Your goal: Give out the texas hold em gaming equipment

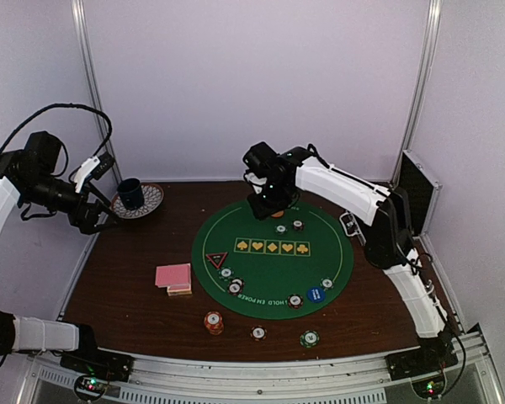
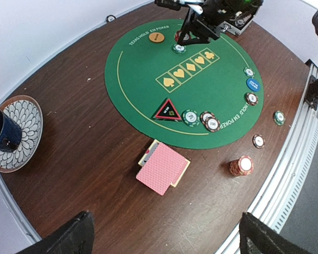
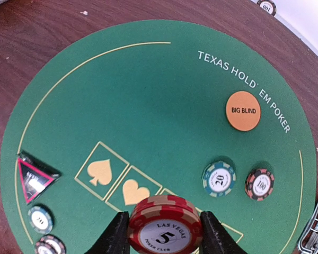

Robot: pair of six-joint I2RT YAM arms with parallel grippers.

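Hold em gear is sitting all over a dark brown wooden table (image 1: 126, 290), and the whole thing is living inside a little booth with pale lilac walls (image 1: 252, 84) and metal posts (image 1: 90, 84) running up the back corners. Round green felt mat (image 1: 328, 252) is lying in the middle of the wood, showing a row of yellow suit boxes and white lettering along its rim. Over by the right wall a silver-and-black case (image 1: 418, 192) is lying open with its lid up, and in the far left corner a dark blue cup (image 1: 130, 194) is sitting on a patterned plate (image 1: 156, 195). Left gripper (image 2: 164, 216) is hanging over the left part of the table with its fingers spread wide and nothing between them. Right gripper (image 3: 164, 233) is hovering over the far side of the mat, pinching a red-and-cream chip (image 3: 164, 219) marked 5. A pink-backed deck (image 1: 173, 276) is lying on bare wood just left of the mat, and a red triangle (image 1: 216, 259) is resting on the felt's left edge. Orange chip stack (image 1: 213, 321) is sitting on the wood near the front, with two single chips beside it. An orange BIG BLIND disc (image 3: 243, 110) and a blue disc (image 1: 316, 295) are lying on the felt, along with loose chips like a green 20 chip (image 3: 219, 179) and a red 100 chip (image 3: 259, 184).
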